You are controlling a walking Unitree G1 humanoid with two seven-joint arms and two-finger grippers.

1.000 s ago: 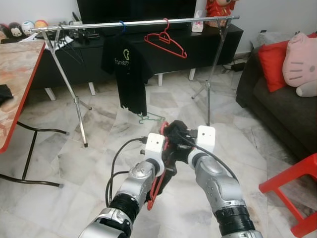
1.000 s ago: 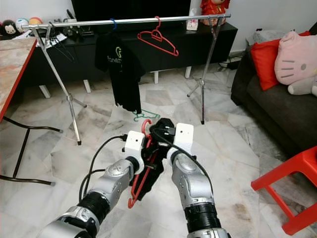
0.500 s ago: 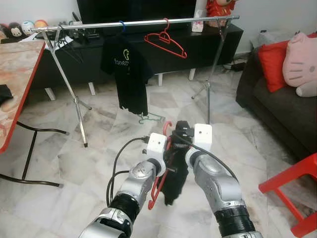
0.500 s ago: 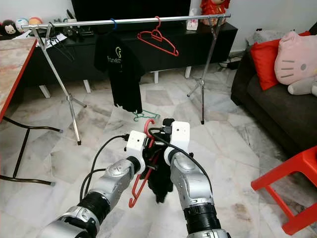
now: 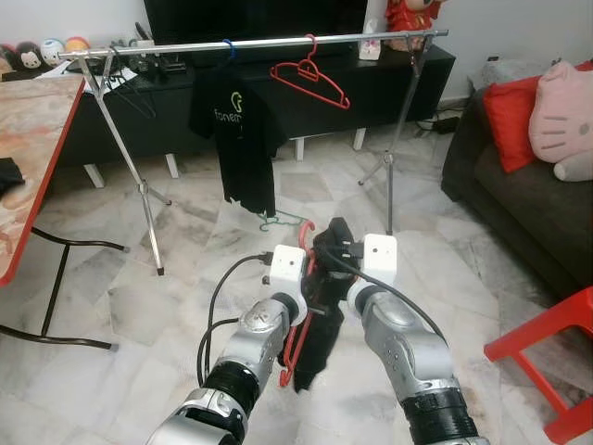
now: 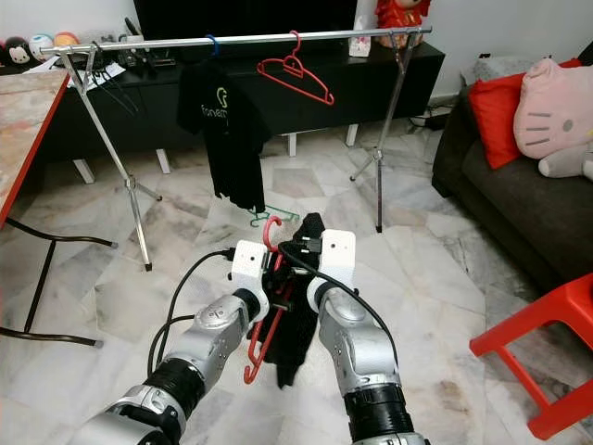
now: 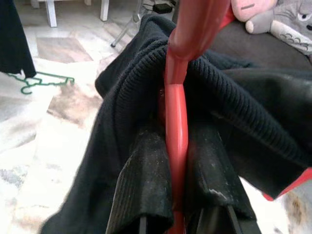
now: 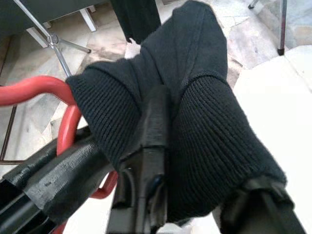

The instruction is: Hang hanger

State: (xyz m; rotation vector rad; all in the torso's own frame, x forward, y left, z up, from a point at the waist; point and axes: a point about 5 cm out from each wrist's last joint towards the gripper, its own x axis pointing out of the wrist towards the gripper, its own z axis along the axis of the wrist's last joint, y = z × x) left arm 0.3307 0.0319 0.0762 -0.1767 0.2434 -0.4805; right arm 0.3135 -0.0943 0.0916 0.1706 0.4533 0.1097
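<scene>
Low before me, my left gripper (image 7: 176, 163) is shut on the stem of a red hanger (image 5: 295, 345), just under its hook. A black knit garment (image 5: 321, 311) is draped over that hanger and hangs down beneath it. Close against the left one, my right gripper (image 8: 204, 161) is shut on a bunched fold of the garment (image 8: 195, 107) beside the hook. The metal clothes rail (image 5: 259, 44) stands further ahead, well above both grippers. It carries a black T-shirt (image 5: 239, 125) and an empty red hanger (image 5: 311, 79).
A green hanger (image 5: 283, 221) lies on the marble floor under the rail. To the left is a red-edged table (image 5: 37, 139), to the right a dark sofa (image 5: 519, 199) with cushions and a red chair (image 5: 551, 348). A black TV cabinet (image 5: 371, 88) stands behind the rail.
The black garment, bunched up between the grippers a second ago, now hangs down below the hanger. Both grippers have stayed together in about the same place.
</scene>
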